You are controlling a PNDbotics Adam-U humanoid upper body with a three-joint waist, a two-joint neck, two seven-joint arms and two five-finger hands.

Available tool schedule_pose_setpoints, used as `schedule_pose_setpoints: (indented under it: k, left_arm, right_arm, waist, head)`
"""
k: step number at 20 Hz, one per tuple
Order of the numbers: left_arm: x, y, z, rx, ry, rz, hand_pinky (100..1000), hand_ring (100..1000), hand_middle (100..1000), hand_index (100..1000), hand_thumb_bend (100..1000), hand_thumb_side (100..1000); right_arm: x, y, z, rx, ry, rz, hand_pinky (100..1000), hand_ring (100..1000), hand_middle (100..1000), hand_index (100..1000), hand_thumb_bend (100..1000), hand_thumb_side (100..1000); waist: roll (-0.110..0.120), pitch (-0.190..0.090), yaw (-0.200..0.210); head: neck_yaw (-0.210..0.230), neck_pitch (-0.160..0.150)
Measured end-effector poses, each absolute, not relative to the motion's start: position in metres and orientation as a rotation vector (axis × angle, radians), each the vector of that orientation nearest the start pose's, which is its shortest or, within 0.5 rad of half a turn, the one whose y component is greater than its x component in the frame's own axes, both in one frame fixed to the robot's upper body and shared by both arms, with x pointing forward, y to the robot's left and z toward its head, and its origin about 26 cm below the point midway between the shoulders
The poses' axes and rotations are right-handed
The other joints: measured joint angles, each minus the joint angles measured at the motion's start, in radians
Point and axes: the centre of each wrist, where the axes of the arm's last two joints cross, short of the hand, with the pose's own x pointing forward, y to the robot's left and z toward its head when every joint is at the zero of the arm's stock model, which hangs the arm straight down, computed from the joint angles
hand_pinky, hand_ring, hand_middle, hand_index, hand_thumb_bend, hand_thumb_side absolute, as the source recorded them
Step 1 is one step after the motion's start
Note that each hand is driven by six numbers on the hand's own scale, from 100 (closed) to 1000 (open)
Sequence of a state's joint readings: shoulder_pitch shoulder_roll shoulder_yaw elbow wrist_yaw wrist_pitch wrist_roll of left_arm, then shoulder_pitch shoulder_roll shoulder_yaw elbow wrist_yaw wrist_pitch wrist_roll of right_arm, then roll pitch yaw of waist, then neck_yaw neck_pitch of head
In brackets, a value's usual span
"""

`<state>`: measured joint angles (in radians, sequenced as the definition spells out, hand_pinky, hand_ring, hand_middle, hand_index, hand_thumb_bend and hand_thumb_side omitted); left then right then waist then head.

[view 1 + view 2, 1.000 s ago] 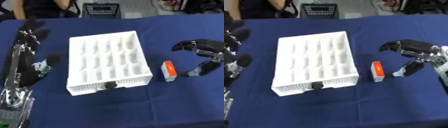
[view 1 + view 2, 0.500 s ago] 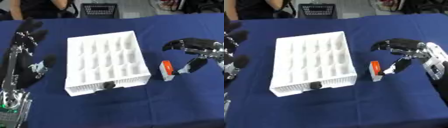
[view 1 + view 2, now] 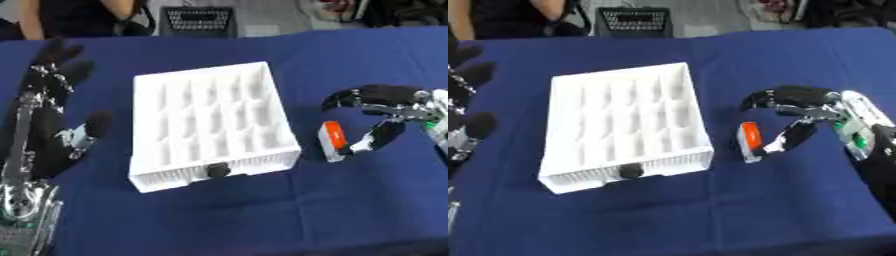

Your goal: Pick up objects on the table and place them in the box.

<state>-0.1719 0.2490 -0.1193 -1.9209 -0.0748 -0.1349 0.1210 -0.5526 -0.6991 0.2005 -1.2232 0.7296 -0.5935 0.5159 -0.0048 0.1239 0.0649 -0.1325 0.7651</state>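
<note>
A white compartmented box [image 3: 210, 130] sits mid-worktop [image 3: 350, 60] with a small black object [image 3: 218, 170] at its near wall. Just right lies an orange-and-white block [image 3: 332, 141]; the right hand [image 3: 385, 107] arches around it, fingers curled but not closed. The left hand [image 3: 48, 120] rests open at left.

**Right hand closes in on the orange-and-white piece**

The right hand [image 3: 385, 112] has come leftward toward the white box [image 3: 210, 125]; its thumb now touches the orange-and-white piece [image 3: 331, 141] just right of the box, fingers arched above.
</note>
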Motion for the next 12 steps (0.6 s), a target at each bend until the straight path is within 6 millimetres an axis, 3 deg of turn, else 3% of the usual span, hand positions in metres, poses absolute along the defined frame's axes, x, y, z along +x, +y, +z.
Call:
schedule_pose_setpoints:
  k: [12]
  left_arm:
    - [0.2934,0.2343,0.1321,0.136,-2.214,-0.299,894,842,870,1000,1000,575]
  right_arm:
    - [0.4004,-0.3702,0.1347,-0.612,-1.298,1.953,794,874,895,905,609,662]
  waist:
    - [0.000,0.000,0.002]
  head:
    - [0.000,0.000]
